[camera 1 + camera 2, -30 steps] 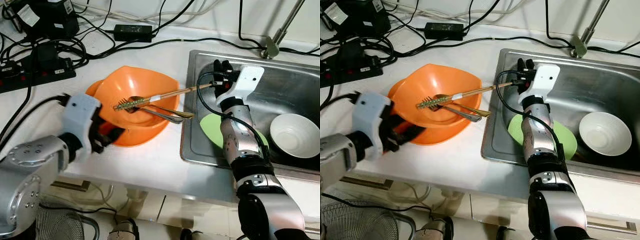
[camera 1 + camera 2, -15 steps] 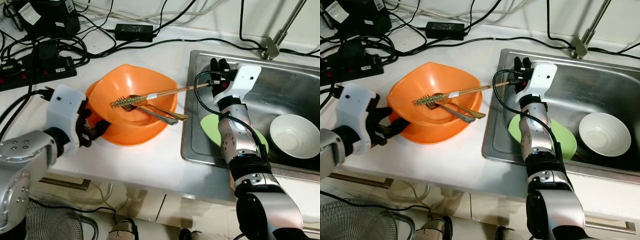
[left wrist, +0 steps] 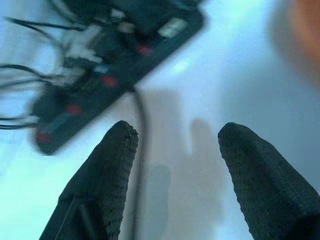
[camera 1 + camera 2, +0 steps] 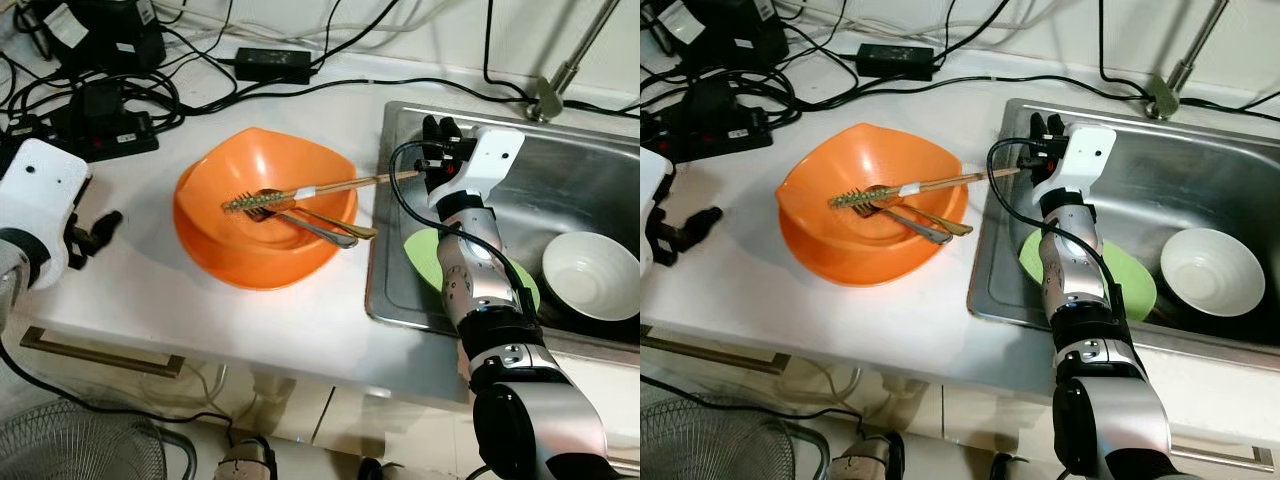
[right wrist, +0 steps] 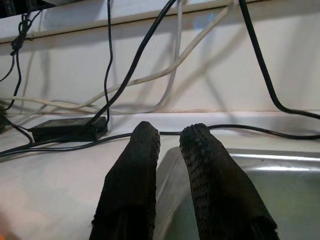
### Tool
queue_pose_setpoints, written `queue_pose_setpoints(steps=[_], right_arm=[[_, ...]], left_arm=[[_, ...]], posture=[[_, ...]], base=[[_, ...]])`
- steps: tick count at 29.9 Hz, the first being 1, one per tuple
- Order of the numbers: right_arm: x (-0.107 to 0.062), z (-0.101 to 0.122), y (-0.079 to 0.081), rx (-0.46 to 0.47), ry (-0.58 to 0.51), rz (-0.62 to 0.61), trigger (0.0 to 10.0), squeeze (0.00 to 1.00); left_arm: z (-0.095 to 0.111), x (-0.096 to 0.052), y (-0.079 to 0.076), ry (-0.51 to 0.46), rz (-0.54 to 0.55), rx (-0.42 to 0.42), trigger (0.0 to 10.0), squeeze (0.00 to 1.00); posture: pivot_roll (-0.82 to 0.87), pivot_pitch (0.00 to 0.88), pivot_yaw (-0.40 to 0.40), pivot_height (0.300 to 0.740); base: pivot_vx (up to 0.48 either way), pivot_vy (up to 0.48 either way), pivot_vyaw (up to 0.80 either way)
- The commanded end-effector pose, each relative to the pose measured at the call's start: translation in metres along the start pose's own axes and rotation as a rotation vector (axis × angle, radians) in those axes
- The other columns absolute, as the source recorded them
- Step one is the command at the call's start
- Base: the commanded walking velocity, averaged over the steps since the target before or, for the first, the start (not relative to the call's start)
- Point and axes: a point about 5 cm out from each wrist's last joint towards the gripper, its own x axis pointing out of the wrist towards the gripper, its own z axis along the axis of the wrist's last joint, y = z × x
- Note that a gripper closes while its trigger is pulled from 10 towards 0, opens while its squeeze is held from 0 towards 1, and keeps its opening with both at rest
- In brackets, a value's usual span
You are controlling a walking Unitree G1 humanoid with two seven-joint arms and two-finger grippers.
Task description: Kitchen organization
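Two stacked orange bowls [image 4: 240,255] sit on the white counter, left of the sink. Inside lie a metal spoon [image 4: 335,234], a fork, and a long wooden-handled utensil [image 4: 335,187] whose end reaches over the sink's rim. My right gripper [image 4: 440,128] stands at the sink's left rim just beyond that handle end. Its fingers [image 5: 135,170] are shut with nothing between them. My left gripper [image 4: 98,228] is at the counter's left edge, well apart from the bowls. Its fingers [image 3: 107,165] are open and hold nothing.
A steel sink [image 4: 590,165] holds a green plate [image 4: 424,256] and a white bowl [image 4: 594,276], with a faucet [image 4: 551,92] behind. A black power strip [image 4: 95,132], an adapter [image 4: 266,65] and many cables crowd the counter's back left. A fan [image 4: 85,445] stands on the floor below.
My left gripper has let go of the orange bowls' near-left rim and drawn back to the left, now open. The bowls stay in place. The right arm has barely moved.
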Motion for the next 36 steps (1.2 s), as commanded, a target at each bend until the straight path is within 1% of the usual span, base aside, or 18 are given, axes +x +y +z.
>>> queue_pose_setpoints(steps=[1,4,5,6,11,13,17,20,21,22,24,25,26,28,29,30,32,36], right_arm=[[0.005,0.011,-0.005,-0.002,-0.045,-0.017,10.0,0.0],[0.006,0.016,-0.008,-0.01,-0.063,-0.022,10.0,0.0],[0.007,0.023,-0.012,-0.022,-0.091,-0.036,10.0,0.0],[0.007,0.023,-0.012,-0.022,-0.091,-0.036,10.0,0.0],[0.009,0.034,-0.023,-0.058,-0.136,-0.066,10.0,0.0],[0.008,0.036,-0.03,-0.093,-0.139,-0.081,10.0,0.0],[0.007,0.04,-0.039,-0.114,-0.144,-0.105,10.0,0.0],[0.007,0.042,-0.041,-0.119,-0.15,-0.109,10.0,0.0],[0.008,0.048,-0.044,-0.13,-0.169,-0.115,10.0,0.0],[0.008,0.048,-0.044,-0.13,-0.169,-0.115,10.0,0.0],[0.008,0.053,-0.046,-0.139,-0.185,-0.12,10.0,0.0],[0.008,0.053,-0.046,-0.139,-0.185,-0.12,10.0,0.0],[0.008,0.059,-0.047,-0.147,-0.204,-0.12,10.0,0.0],[0.008,0.06,-0.047,-0.149,-0.209,-0.12,10.0,0.0],[0.008,0.058,-0.039,-0.143,-0.207,-0.102,10.0,0.0],[0.008,0.056,-0.032,-0.15,-0.207,-0.073,10.0,0.0],[0.007,0.055,-0.028,-0.157,-0.211,-0.06,10.0,0.0],[0.004,0.055,-0.017,-0.12,-0.222,-0.046,10.0,0.0]], left_arm=[[0.005,0.004,0.0,-0.044,0.056,0.012,10.0,0.0],[0.011,0.009,-0.001,-0.096,0.101,0.016,10.0,0.0],[0.017,0.016,-0.006,-0.178,0.137,-0.011,10.0,0.0],[0.017,0.016,-0.006,-0.178,0.137,-0.011,10.0,0.0],[0.035,0.025,-0.025,-0.354,0.175,-0.1,10.0,0.0],[0.046,0.028,-0.034,-0.434,0.159,-0.134,10.0,0.0],[0.059,0.033,-0.045,-0.524,0.136,-0.148,10.0,0.0],[0.063,0.035,-0.048,-0.55,0.133,-0.156,10.0,0.0],[0.073,0.036,-0.053,-0.612,0.127,-0.166,10.0,0.0],[0.073,0.036,-0.053,-0.612,0.127,-0.166,10.0,0.0],[0.083,0.037,-0.059,-0.672,0.108,-0.169,10.0,0.0],[0.083,0.037,-0.059,-0.672,0.108,-0.169,10.0,0.0],[0.093,0.04,-0.069,-0.745,0.066,-0.215,10.0,0.0],[0.096,0.042,-0.073,-0.768,0.053,-0.236,10.0,0.0],[0.098,0.047,-0.084,-0.795,0.027,-0.323,10.0,0.0],[0.101,0.047,-0.092,-0.817,0.013,-0.368,10.0,0.0],[0.103,0.046,-0.096,-0.84,0.009,-0.379,10.0,0.0],[0.11,0.046,-0.107,-0.891,0.005,-0.487,10.0,0.0]], posture=[[0.3,0.122,-0.029,0.74],[0.3,0.122,-0.029,0.74],[0.26,0.104,-0.016,0.74],[0.26,0.104,-0.016,0.74],[0.24,0.089,-0.011,0.74],[0.23,0.073,-0.011,0.74],[0.2,0.058,-0.009,0.74],[0.19,0.051,-0.006,0.74],[0.18,0.044,-0.007,0.74],[0.18,0.044,-0.007,0.74],[0.17,0.04,-0.008,0.74],[0.17,0.04,-0.008,0.74],[0.16,0.033,-0.012,0.74],[0.16,0.033,-0.012,0.74],[0.12,0.029,-0.012,0.74],[0.12,0.033,-0.012,0.74],[0.12,0.034,-0.011,0.74],[0.11,0.036,-0.012,0.74]], base=[[0.0,0.0,0.0],[0.0,0.0,0.0],[0.0,0.0,0.0],[0.0,0.0,0.0],[0.0,0.0,0.0],[0.0,0.0,0.0],[0.0,0.0,0.0],[0.0,0.0,0.0],[0.0,0.0,0.0],[0.0,0.0,0.0],[0.0,0.0,0.0],[0.0,0.0,0.0],[0.0,0.0,0.0],[0.0,0.0,0.0],[0.0,0.0,0.0],[0.0,0.0,0.0],[0.0,0.0,0.0],[0.0,0.0,0.0]])
